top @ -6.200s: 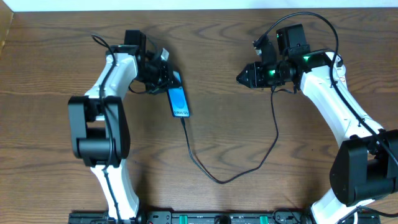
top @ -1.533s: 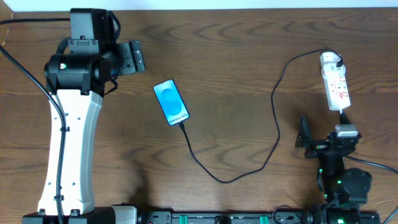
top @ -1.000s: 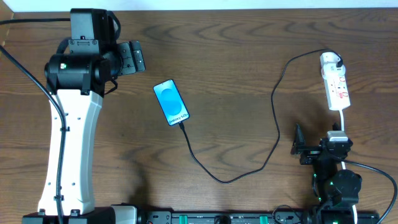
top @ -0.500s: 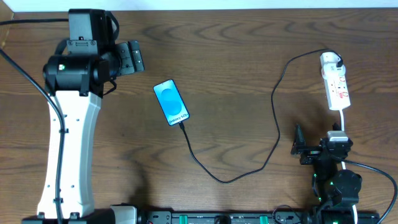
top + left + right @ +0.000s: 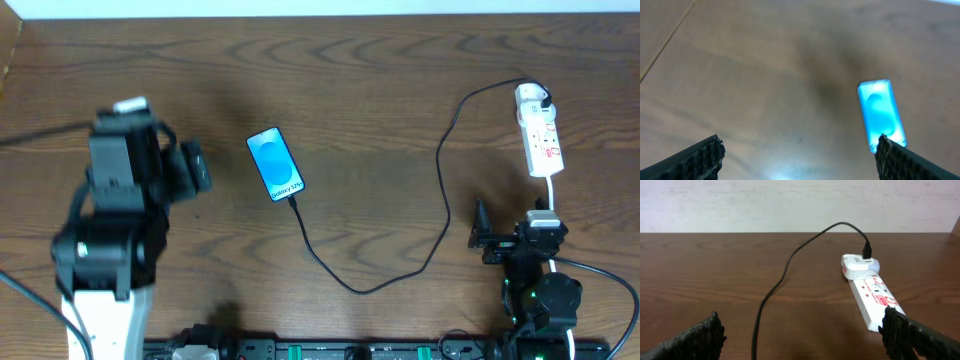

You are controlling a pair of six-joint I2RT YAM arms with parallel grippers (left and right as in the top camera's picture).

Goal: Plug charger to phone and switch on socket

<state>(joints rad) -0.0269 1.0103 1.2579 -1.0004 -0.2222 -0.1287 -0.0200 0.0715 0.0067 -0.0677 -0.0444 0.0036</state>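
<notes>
The phone (image 5: 275,165) lies flat at centre-left, its blue screen lit; the left wrist view shows the phone (image 5: 881,114) beside my right fingertip. The black charger (image 5: 444,195) cable runs from the phone's lower edge in a long loop to the white plug head at the far end of the socket (image 5: 540,135). In the right wrist view the socket (image 5: 875,292) and the charger (image 5: 785,275) lie ahead of me. My left gripper (image 5: 192,168) is open, left of the phone, and in its own view the left gripper (image 5: 799,150) holds nothing. My right gripper (image 5: 510,225) is open, short of the socket, and the right gripper (image 5: 801,330) is empty.
The socket's white cord (image 5: 550,190) runs toward the right arm's base. A black rail (image 5: 350,350) with green lights lines the front edge. A pale wall (image 5: 790,205) stands behind the table.
My left arm has pulled back from the far left toward the table's front and shows motion blur. The right arm, phone, cable and socket have stayed put over the last second.
</notes>
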